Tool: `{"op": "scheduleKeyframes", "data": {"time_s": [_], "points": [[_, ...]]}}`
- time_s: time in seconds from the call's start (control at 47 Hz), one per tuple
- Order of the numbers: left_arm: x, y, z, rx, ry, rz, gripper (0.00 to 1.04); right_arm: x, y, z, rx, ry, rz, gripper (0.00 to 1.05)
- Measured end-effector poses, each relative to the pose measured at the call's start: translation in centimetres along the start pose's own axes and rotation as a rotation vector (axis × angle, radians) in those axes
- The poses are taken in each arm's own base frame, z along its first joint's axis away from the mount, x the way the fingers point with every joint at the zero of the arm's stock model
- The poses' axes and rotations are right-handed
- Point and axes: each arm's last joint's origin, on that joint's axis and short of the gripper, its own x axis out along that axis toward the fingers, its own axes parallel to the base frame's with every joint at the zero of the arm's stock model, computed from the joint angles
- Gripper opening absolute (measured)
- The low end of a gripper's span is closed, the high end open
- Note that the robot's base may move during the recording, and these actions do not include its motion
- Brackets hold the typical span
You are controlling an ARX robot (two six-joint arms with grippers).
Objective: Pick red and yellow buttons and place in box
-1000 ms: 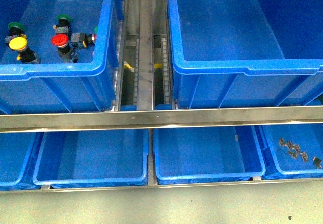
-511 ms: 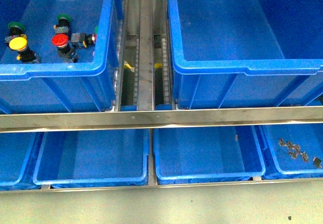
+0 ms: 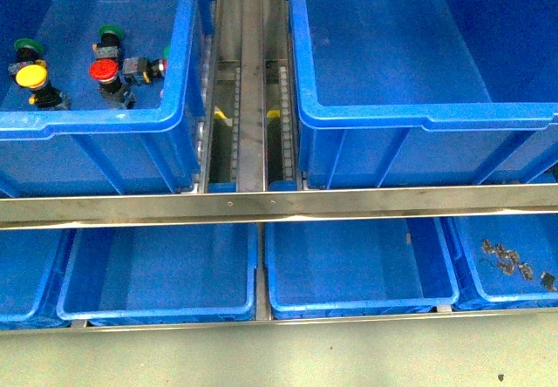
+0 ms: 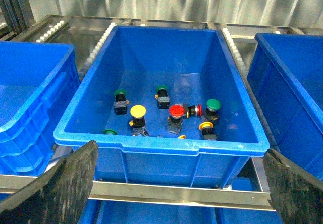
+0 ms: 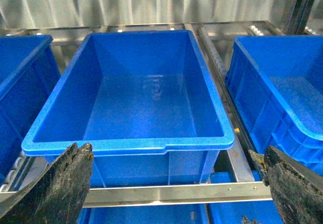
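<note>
The red button (image 3: 103,71) and the yellow button (image 3: 32,76) lie on the floor of the left blue crate (image 3: 105,118), among green-capped switches (image 3: 110,32). In the left wrist view the red cap (image 4: 176,111) sits beside the yellow cap (image 4: 137,112), and another yellow-orange one (image 4: 206,127) lies near the front wall. My left gripper (image 4: 181,188) hangs open in front of that crate, holding nothing. The box (image 3: 418,117) stands empty at the right. My right gripper (image 5: 176,188) is open before the box's front rim (image 5: 126,144). Neither arm shows in the front view.
A steel rail (image 3: 261,204) runs across in front of both crates, and a roller track (image 3: 251,82) separates them. Shallower blue trays (image 3: 157,269) sit on the lower level; the right one holds small dark parts (image 3: 510,261). More blue crates flank each wrist view.
</note>
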Motion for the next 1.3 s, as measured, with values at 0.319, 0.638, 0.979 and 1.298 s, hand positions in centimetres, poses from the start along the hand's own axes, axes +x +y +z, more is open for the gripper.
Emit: {"op": "scheduleKeyframes", "data": {"time_s": [0.319,0.638,0.979,1.298], "points": [[0.0,0.0,0.0,0.000,0.000,0.000,0.97,0.0,0.0,0.0,0.000,0.000,0.000,0.99],[0.0,0.0,0.0,0.000,0.000,0.000,0.97,0.0,0.0,0.0,0.000,0.000,0.000,0.99],[7.7,1.0,6.5,-0.267,0.267,0.121,0.97,0.0,0.0,0.0,0.000,0.000,0.000,0.99],[19.9,4.5,7.3,-0.124,0.467,-0.089,0.97,0.0,0.0,0.0,0.000,0.000,0.000,0.99]]}}
